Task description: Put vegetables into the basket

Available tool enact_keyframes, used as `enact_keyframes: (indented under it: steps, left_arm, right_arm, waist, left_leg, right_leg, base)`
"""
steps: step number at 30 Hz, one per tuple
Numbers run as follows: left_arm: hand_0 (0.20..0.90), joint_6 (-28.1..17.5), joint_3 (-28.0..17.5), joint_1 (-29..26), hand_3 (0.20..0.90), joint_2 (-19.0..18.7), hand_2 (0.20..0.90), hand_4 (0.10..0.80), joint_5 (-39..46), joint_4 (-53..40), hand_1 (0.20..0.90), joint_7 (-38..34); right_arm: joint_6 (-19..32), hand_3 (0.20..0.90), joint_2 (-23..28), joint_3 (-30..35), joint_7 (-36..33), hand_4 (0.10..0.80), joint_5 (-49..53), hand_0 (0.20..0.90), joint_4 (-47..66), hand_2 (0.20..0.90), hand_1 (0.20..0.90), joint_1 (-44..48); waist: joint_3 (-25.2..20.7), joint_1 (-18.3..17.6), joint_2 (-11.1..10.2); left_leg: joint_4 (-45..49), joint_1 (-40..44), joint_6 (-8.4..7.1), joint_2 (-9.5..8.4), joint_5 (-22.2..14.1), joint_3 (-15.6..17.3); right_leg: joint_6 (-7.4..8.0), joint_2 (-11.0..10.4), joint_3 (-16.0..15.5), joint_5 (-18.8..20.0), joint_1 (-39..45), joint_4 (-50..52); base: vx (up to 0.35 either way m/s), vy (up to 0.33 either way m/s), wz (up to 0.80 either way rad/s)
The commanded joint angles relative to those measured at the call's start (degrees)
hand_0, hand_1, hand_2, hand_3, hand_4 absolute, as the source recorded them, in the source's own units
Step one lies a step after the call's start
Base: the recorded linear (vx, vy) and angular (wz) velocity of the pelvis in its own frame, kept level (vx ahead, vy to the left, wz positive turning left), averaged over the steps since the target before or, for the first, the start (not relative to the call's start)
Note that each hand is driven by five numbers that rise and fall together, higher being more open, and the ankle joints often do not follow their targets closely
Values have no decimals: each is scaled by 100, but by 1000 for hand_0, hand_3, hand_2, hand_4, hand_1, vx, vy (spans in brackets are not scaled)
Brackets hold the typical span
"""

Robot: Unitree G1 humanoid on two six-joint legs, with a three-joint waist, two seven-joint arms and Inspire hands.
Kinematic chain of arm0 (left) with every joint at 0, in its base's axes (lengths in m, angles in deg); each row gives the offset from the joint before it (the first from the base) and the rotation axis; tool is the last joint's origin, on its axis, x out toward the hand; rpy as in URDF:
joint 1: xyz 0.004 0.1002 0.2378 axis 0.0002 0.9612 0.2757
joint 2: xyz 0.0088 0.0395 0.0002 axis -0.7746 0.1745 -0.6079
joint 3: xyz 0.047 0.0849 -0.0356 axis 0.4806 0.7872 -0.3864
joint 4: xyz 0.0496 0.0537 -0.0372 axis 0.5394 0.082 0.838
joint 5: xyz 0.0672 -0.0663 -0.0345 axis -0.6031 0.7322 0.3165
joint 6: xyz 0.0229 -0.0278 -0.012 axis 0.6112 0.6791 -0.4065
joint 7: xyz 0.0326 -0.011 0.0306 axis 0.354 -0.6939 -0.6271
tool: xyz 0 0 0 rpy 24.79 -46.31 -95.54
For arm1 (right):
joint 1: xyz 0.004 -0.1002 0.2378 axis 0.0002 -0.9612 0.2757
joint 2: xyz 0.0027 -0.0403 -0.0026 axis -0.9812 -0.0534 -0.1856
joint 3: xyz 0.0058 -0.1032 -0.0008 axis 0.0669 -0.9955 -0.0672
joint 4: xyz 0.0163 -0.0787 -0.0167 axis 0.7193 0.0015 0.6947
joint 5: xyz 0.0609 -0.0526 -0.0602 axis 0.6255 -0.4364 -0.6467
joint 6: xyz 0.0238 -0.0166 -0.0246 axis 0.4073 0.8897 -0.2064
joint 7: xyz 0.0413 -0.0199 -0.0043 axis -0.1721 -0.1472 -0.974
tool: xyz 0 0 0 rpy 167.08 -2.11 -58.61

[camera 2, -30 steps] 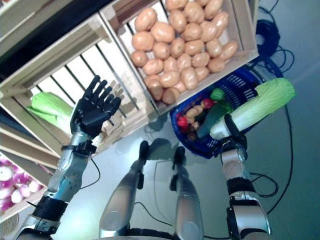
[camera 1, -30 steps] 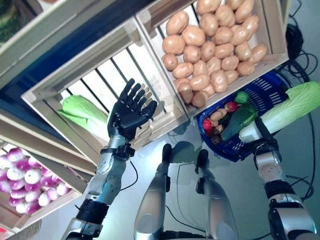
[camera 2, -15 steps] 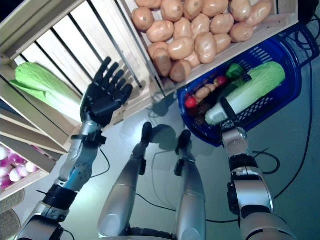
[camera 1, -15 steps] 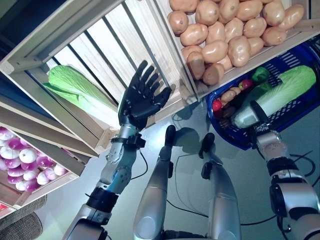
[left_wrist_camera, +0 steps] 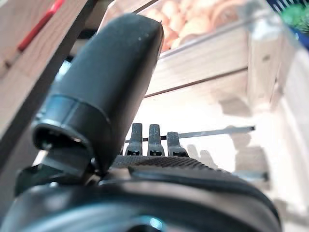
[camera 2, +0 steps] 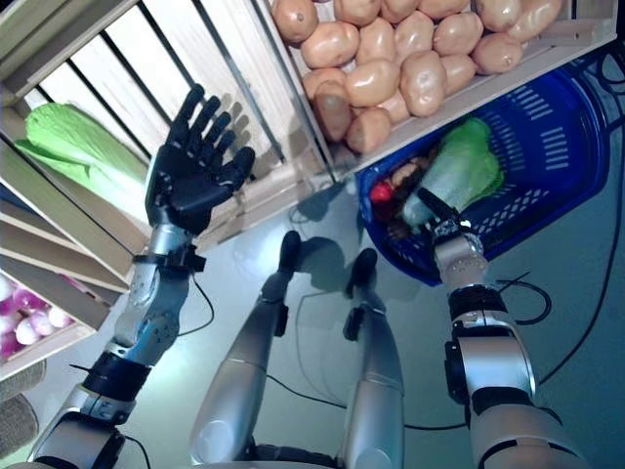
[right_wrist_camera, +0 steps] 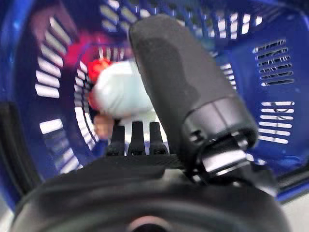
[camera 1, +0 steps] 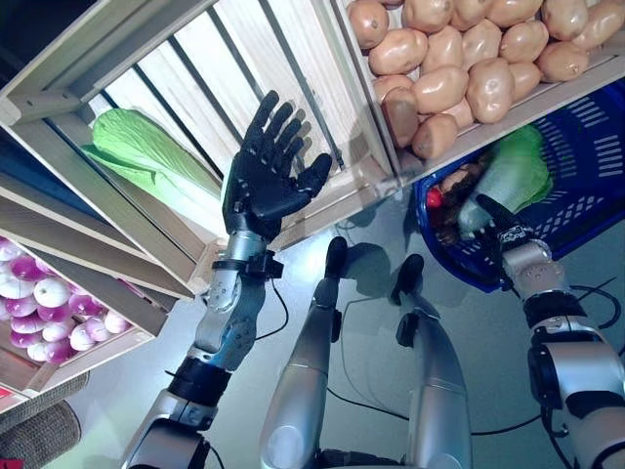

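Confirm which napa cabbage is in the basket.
The napa cabbage by the right hand, inside the blue basket. The other cabbage lies in the slatted wooden crate.

The grey floor [camera 1: 117,391] carries the blue basket [camera 1: 596,186] just past the right hand [camera 1: 498,230]. Wooden crates [camera 1: 293,117] stand behind the raised left hand [camera 1: 264,181], with the potato crate [camera 2: 547,44] overhanging the basket.

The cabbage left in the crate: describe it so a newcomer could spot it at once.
Start at the potato crate; the slatted wooden crate to its left is nearly bare. The cabbage lies alone in that crate's left end, beyond the raised, open left hand. It is long, leafy and pale green, and nothing else there is green.
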Motion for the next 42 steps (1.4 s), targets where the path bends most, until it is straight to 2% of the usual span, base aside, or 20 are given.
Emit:
enact_keyframes:
  steps: [1,6,10,12,13,15,18,21,23,28,30,35,40,42]
  left_arm:
    - [900,-635,-502,-251,900,-322,900,800,-456,-1060,900,140]
    - [900,-527,-672,-345,900,-637,900,800,-1530,-1201,900,-283]
    - [900,-314,-856,-440,900,-1058,900,800,-2267,-1155,900,-491]
    - [900,65,-942,-475,900,-1353,900,800,-2568,-1044,900,-383]
    - [900,275,-978,-436,900,-1496,900,800,-3100,-959,900,-479]
    - [900,459,-1014,-388,900,-1712,900,800,-3414,-771,900,-770]
    - [900,838,-986,-286,900,-2160,900,800,-4856,-370,900,-1425]
    - [900,1409,-918,-240,900,-2520,900,800,-6086,-108,900,-1737]
    - [900,1600,-830,-250,900,-2773,900,800,-6551,115,900,-2036]
    - [900,1716,-811,-131,900,-3073,900,800,-6983,612,900,-2486]
    - [900,1757,-760,-7,900,-3092,900,800,-7242,734,900,-2435]
    - [900,2199,-683,476,900,-3236,900,800,-7642,723,900,-2253]
    - [900,2418,-559,783,900,-3284,900,800,-7654,449,900,-1752]
    - [900,2476,-482,894,900,-3287,900,800,-7303,250,900,-1173]
  right_arm:
    - [308,900,453,-99,-17,800,-92,900,393,900,900,-392]
    - [281,900,380,-172,139,800,-349,900,548,900,900,-646]
    - [134,900,367,-240,440,800,-806,900,747,900,900,-1026]
    - [125,900,315,-373,571,800,-1045,900,1021,900,900,-1267]
    - [124,900,258,-414,690,800,-1076,900,1189,900,900,-1464]
    - [149,900,139,-504,797,800,-1092,900,1399,900,900,-1740]
    - [259,900,-50,-648,857,800,-1236,900,1644,900,900,-2099]
    - [328,900,-103,-777,770,800,-1360,900,1934,900,900,-2351]
    - [380,900,-149,-831,809,800,-1363,900,1940,900,900,-2449]
    - [645,900,-236,-886,835,800,-1380,900,1981,900,900,-2682]
    - [699,900,-285,-888,767,800,-1435,900,2035,900,900,-2728]
    - [666,900,-142,-820,747,800,-1454,900,2142,900,900,-2780]
    - [577,900,-41,-778,688,800,-1511,900,2226,900,900,-2784]
    - [595,900,1,-777,705,800,-1516,900,2197,900,900,-2771]
  waist:
    - [-24,9,2]
    - [-24,-51,14]
    - [-24,-106,41]
    - [-24,-153,69]
    - [-24,-188,83]
    - [-24,-232,100]
    - [-24,-268,141]
    - [-24,-279,195]
    - [-24,-285,221]
    - [-24,-259,252]
    - [-24,-257,267]
    - [-24,-208,315]
    - [-24,-158,414]
    - [-24,-123,470]
  left_leg:
    - [112,87,86,-409,-165,88]
    - [3,247,59,-371,-144,176]
    - [3,307,45,-343,-155,248]
    - [56,310,21,-323,-164,276]
    - [71,305,9,-309,-159,301]
    - [99,291,2,-280,-154,349]
    - [160,278,-13,-260,-173,377]
    - [210,220,-32,-234,-163,397]
    - [179,223,-48,-214,-140,406]
    - [84,196,-64,-183,-102,421]
    - [50,188,-73,-179,-76,410]
    - [-5,156,-66,-177,-38,410]
    - [-14,110,-59,-210,-16,379]
    - [2,90,-59,-226,-17,375]
  right_leg:
    - [90,244,82,467,495,-492]
    - [77,271,141,486,633,-610]
    - [52,258,149,449,701,-627]
    - [38,241,157,407,724,-605]
    - [34,234,162,397,731,-609]
    - [26,219,175,385,732,-612]
    - [18,189,178,338,734,-578]
    - [5,138,154,285,698,-525]
    - [13,113,145,263,713,-524]
    - [17,43,49,244,669,-560]
    - [20,46,38,260,640,-554]
    - [22,35,-1,293,600,-599]
    - [53,-9,-34,330,539,-600]
    - [59,-37,-61,319,524,-582]
  base:
    - [0,0,0]
    - [12,36,-14]
    - [0,48,-7]
    - [7,71,-8]
    - [1,75,-10]
    - [2,55,-7]
    - [2,28,-8]
    - [-3,17,-7]
    - [0,0,0]
    - [-13,-27,7]
    - [-5,-17,7]
    - [-3,-6,8]
    - [3,4,4]
    - [11,14,13]
